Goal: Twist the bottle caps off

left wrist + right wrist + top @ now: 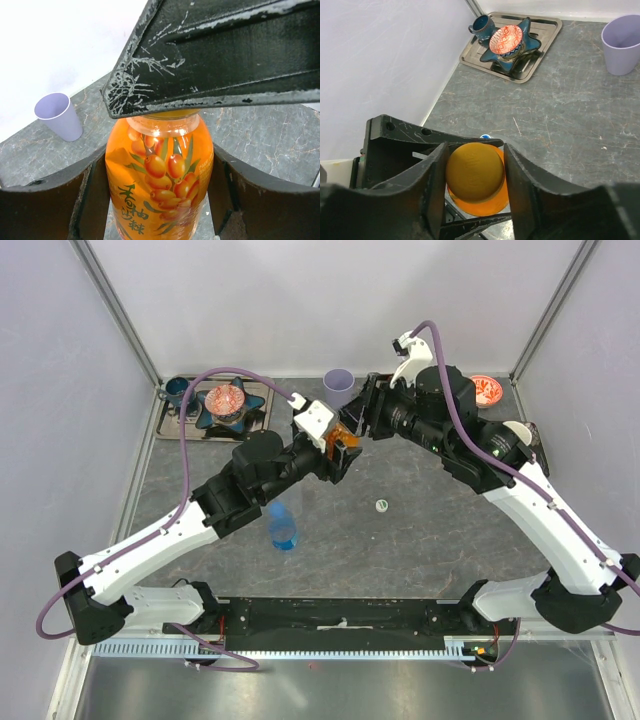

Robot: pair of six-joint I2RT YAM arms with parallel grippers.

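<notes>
My left gripper [343, 453] is shut on the short orange bottle [160, 175] and holds it upright above the table's middle, a finger [45, 210] on each side of its body. My right gripper [475, 172] comes from above, and its fingers [432, 185] are closing on the orange cap [474, 169], which sits on the bottle's neck. In the left wrist view the cap is hidden behind the right gripper [215, 55]. The blue bottle [283, 526] lies on the table near the left arm. A white-and-green cap [381, 505] lies loose on the table. No clear bottles show.
A lilac cup [338, 384] stands at the back middle and also shows in the left wrist view [59, 116]. A metal tray [175, 425] with blue dishes and a patterned bowl stands at the back left. A red bowl [485, 390] sits at the back right.
</notes>
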